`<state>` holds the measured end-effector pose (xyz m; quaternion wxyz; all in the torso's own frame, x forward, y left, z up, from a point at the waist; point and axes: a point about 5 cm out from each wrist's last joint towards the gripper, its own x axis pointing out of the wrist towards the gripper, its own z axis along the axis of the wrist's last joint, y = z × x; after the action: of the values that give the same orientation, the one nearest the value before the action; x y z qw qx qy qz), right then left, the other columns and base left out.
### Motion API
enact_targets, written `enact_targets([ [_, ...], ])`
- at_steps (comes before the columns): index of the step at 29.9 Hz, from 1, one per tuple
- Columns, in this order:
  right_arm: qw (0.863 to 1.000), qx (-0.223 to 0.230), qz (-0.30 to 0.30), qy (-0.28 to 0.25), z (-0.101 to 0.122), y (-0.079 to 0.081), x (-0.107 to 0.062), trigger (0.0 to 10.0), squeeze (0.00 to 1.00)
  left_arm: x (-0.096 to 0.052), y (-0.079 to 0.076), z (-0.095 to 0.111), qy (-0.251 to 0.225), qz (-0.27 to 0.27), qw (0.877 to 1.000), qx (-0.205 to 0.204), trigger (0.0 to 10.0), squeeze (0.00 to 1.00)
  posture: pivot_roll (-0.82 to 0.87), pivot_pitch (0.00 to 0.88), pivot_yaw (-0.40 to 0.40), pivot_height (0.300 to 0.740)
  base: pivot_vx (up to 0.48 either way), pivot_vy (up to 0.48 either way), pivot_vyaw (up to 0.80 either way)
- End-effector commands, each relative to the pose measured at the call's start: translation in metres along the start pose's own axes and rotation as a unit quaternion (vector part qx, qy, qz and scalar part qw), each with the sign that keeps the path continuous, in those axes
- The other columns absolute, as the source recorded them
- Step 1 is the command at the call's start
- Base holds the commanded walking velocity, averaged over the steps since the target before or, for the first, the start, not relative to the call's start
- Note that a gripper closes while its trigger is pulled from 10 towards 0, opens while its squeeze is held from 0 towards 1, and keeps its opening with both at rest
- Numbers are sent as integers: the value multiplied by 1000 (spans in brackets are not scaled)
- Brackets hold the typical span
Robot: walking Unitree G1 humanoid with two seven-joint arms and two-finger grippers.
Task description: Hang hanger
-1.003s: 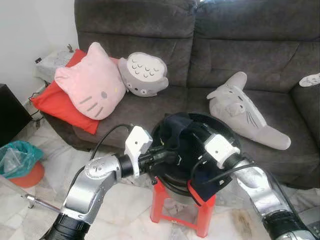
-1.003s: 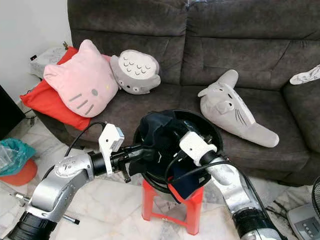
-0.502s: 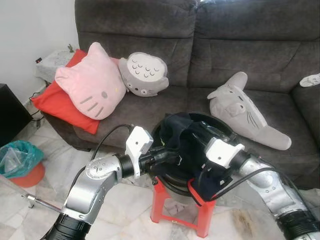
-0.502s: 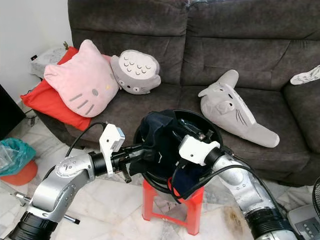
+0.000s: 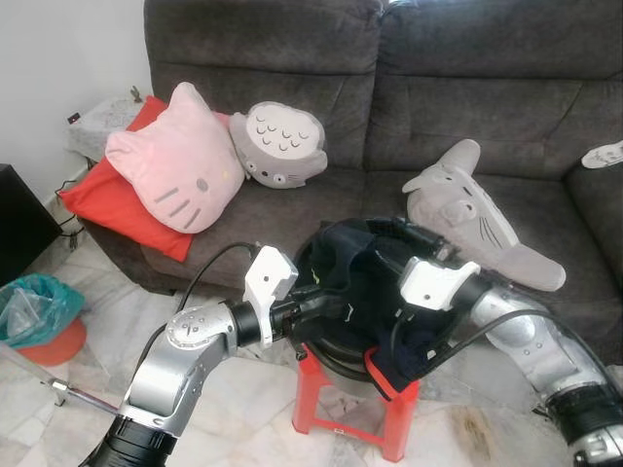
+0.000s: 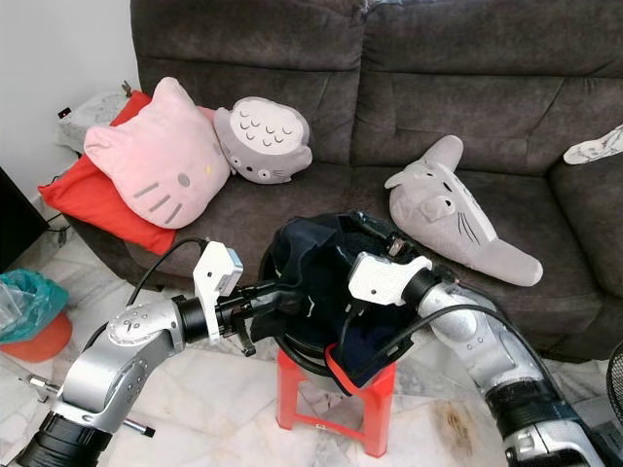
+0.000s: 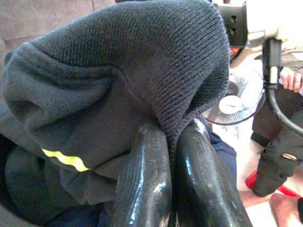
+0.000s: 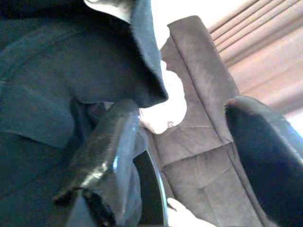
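Left wrist view: the left gripper (image 7: 173,189) has its two black fingers pressed together on a fold of dark navy knitted garment (image 7: 118,80) with a thin yellow stripe, the cloth caught between the pads. Head views place this gripper (image 5: 336,309) at the left rim of a round black plastic basket (image 6: 282,342), which stands on a small red plastic stool (image 5: 313,389) in front of a dark grey fabric sofa (image 5: 467,88). The garment lies heaped in the basket, with a red-edged piece of cloth (image 5: 382,379) draped over the front rim.

Right wrist view: the right gripper (image 8: 189,156) has its fingers spread wide, empty, beside the garment and the basket rim; in the head view it (image 6: 375,238) sits at the far side of the heap.

No hanger can be made out in any view; if one is present it is probably buried in the cloth, so its position cannot be stated.

Risks, as judgement: lifting by one small pinched fold may let the knit slip free, or drag the light basket off the narrow stool. The open right fingers could snag cloth or catch the rim.

On the sofa: a pink cat-face cushion (image 5: 175,161) on a red pillow (image 5: 107,204), a grey round plush (image 5: 277,144), and a grey long plush (image 5: 477,214).
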<state>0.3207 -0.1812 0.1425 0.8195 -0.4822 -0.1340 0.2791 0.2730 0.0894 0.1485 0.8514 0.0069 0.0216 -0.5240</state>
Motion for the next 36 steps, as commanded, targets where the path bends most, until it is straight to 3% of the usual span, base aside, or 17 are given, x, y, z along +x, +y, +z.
enact_targets([
  [1,1000,-12,12,4,-3,1,3,10000,0,-1,0,-1,8,-1,1000,1,10000,0,-103,0,70,740,0,0,0],
  [6,1000,-1,10,9,-8,3,8,10000,0,-1,0,0,7,-2,1000,2,10000,0,-98,0,68,740,0,0,0],
  [9,1000,28,10,9,-9,7,12,10000,0,-1,-1,1,5,-4,1000,3,10000,0,-94,0,66,740,0,0,0],
  [20,999,50,11,-7,-8,10,23,10000,0,-2,-3,5,2,-10,1000,7,10000,0,-80,0,61,740,0,0,0],
  [25,998,58,-7,-8,-8,3,27,10000,0,-4,-7,5,11,-29,999,8,10000,0,-72,0,57,740,0,0,0],
  [32,998,53,9,-21,-4,1,32,10000,0,-11,-18,0,46,-81,996,8,10000,0,-64,0,53,740,0,0,0],
  [36,998,55,23,-32,-1,4,35,10000,0,-13,-19,-2,52,-83,995,14,10000,0,-63,0,53,740,0,0,0],
])
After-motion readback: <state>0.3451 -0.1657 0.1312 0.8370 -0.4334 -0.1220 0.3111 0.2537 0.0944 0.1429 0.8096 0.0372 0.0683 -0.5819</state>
